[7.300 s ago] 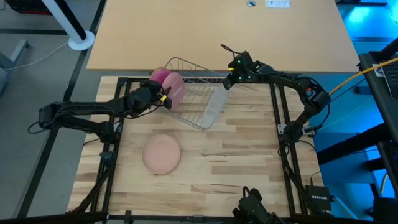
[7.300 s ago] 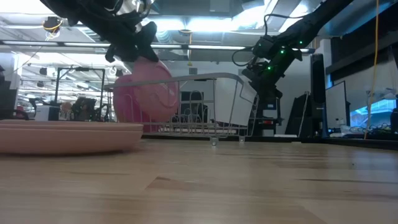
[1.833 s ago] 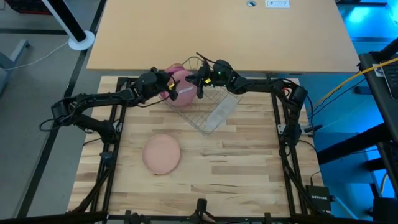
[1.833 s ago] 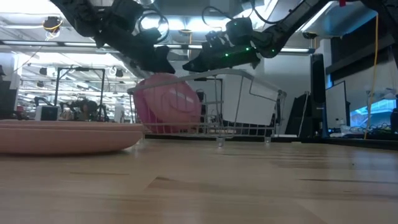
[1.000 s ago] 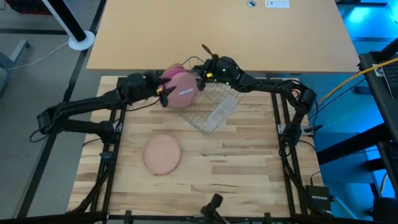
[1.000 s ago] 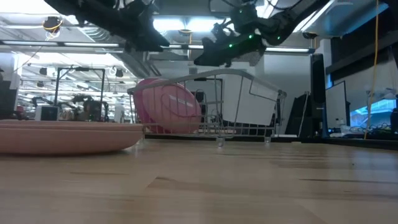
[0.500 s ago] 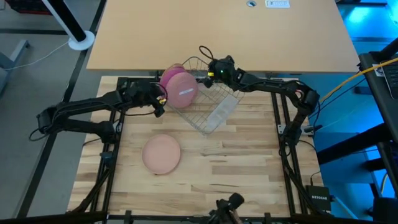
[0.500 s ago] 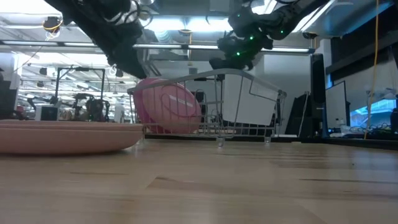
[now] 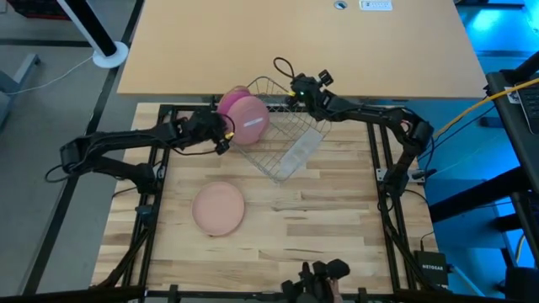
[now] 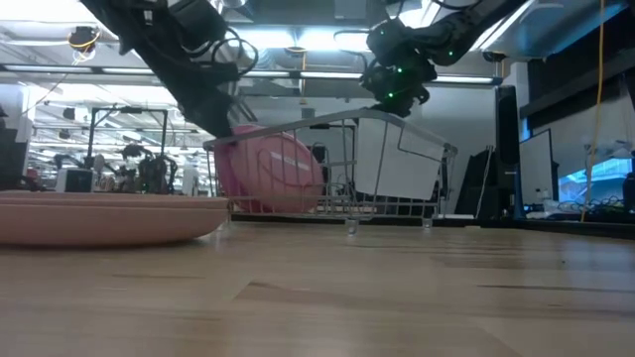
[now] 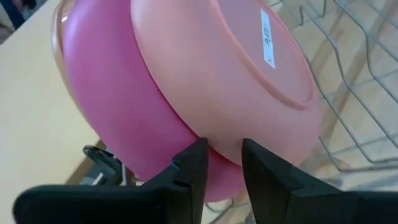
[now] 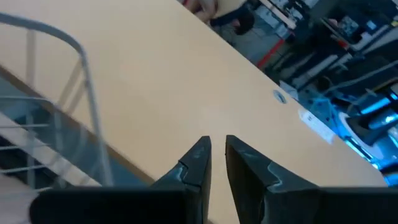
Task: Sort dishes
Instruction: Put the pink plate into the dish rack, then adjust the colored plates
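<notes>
Wooden table (image 9: 320,219), wire rack (image 9: 286,143) at its far edge: the pale pink plate (image 9: 248,122) and magenta plate (image 9: 229,103) stand nested on edge in the rack's left end, leaning, undersides away from the left arm (round, so no long axis). The tan-orange plate (image 9: 219,208) lies flat near the front, unsorted. The left gripper (image 11: 222,152) has returned to their lower rim; whether it grips cannot be told. The right gripper (image 9: 296,88), closed and empty, has withdrawn above the rack's far rim.

A pale butcher-block worktop (image 9: 286,227) in a black metal frame abuts a plain tan table (image 9: 295,42), with grey floor (image 9: 34,109) alongside, bright ceiling lights (image 10: 298,40) overhead and blue-lit monitors (image 10: 595,183) at the room's edge.
</notes>
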You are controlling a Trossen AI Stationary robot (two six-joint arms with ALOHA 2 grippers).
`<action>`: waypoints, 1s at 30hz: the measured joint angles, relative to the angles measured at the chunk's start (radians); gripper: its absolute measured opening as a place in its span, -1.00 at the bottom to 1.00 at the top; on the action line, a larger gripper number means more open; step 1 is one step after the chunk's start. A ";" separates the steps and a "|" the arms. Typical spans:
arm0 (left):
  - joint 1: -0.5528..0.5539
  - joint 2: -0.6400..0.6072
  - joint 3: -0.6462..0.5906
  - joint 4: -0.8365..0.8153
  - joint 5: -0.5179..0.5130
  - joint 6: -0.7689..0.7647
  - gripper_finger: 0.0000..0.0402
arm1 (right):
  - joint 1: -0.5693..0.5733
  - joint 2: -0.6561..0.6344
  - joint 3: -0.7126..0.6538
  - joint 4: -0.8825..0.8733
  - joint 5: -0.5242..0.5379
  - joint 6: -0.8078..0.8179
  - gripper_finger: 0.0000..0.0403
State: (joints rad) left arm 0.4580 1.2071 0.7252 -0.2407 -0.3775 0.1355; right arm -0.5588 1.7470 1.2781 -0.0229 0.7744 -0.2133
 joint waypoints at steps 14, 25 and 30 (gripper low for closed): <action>0.015 0.048 -0.005 0.266 0.000 0.077 -0.55 | -0.037 0.000 0.000 -0.109 -0.139 0.085 -0.74; 0.006 -0.067 -0.004 0.223 0.001 0.092 -0.55 | -0.073 -0.014 0.000 -0.114 -0.134 0.078 -0.74; 0.008 -0.136 -0.003 0.071 0.000 0.135 -0.55 | -0.092 -0.017 0.000 -0.121 -0.165 0.086 -0.74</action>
State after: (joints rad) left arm 0.4664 1.0710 0.7219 -0.1693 -0.3777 0.2707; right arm -0.6510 1.7298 1.2781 -0.1437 0.6099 -0.1275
